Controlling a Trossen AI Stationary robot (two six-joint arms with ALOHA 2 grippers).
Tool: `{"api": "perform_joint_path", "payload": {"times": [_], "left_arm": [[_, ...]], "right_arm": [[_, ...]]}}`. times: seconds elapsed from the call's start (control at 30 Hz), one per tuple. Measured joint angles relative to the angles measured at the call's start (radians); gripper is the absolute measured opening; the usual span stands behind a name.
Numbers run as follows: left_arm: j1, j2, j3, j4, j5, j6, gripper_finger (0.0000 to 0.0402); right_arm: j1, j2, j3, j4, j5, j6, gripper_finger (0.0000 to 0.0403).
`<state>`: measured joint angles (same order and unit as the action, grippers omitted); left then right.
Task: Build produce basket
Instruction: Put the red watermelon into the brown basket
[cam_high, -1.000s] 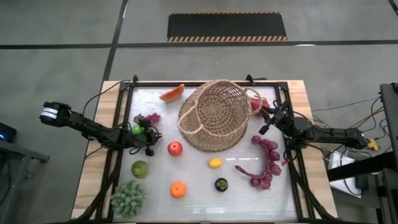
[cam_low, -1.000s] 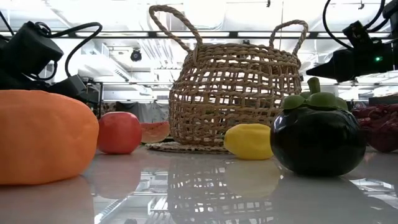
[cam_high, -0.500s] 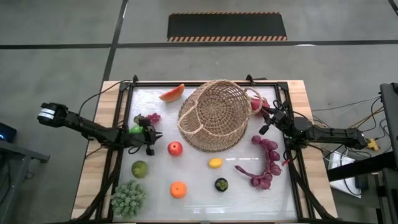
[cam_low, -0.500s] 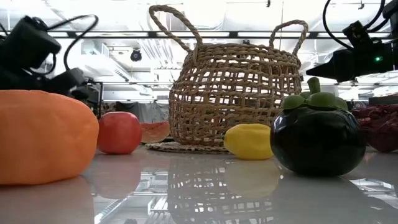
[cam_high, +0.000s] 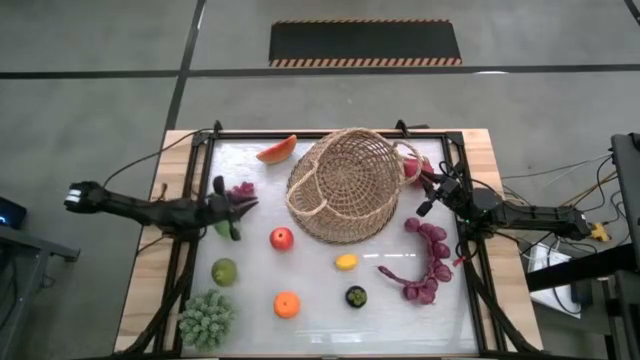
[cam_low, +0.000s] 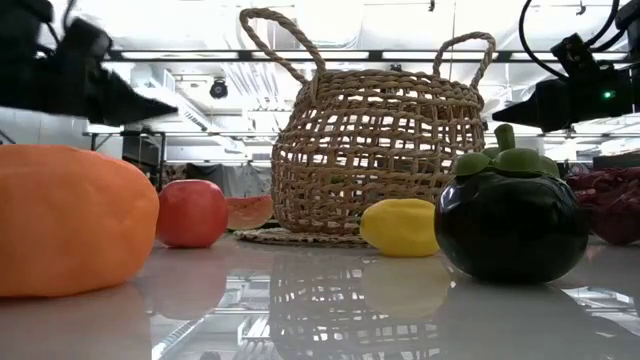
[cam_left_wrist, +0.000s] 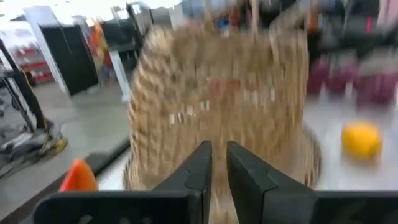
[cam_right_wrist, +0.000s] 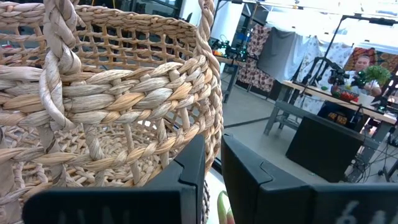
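Currently left tool (cam_high: 222, 206) is clenched, nothing visible between the fingers (cam_left_wrist: 198, 169), hovering over the bench's (cam_high: 320, 310) left side, pointed at the basket (cam_high: 345, 184). Purple grapes (cam_high: 242, 189) sit just beside its tip. Right tool (cam_high: 426, 182) also clenched, fingers nearly touching, at the basket's right edge; the rim (cam_right_wrist: 208, 93) sits right in front of it, and I can't tell whether it is pinching the weave.

Basket: tan wicker, open loose weave, two loop handles, standing upright with the mouth facing up. It lies at back-centre of the bench.

Produce around it:
- watermelon slice (cam_high: 277, 150) at back left
- red apple (cam_high: 282, 238) in front of the basket
- lemon (cam_high: 346, 262) right of the apple
- green fruit (cam_high: 224, 271) front left
- green spiky bunch (cam_high: 206, 319) in the front-left corner
- orange (cam_high: 287, 304) at front
- dark round fruit with green cap (cam_high: 356, 296) beside it
- long purple-red bunch (cam_high: 425, 262) at right
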<state>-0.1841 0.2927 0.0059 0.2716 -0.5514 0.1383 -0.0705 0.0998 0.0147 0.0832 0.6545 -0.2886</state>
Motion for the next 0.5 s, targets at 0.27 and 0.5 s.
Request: {"api": "perform_joint_path", "payload": {"times": [0.27,0.5], "left_arm": [[0.001,-0.149,-0.001,0.003,0.0,0.0,0.0031],[0.001,-0.163,-0.001,0.0,0.0,0.0,0.0031]], "right_arm": [[0.0,0.0,0.0,0.0,0.0,0.0,0.0043],[0.0,0.0,0.0,0.0,0.0,0.0,0.0043]]}}
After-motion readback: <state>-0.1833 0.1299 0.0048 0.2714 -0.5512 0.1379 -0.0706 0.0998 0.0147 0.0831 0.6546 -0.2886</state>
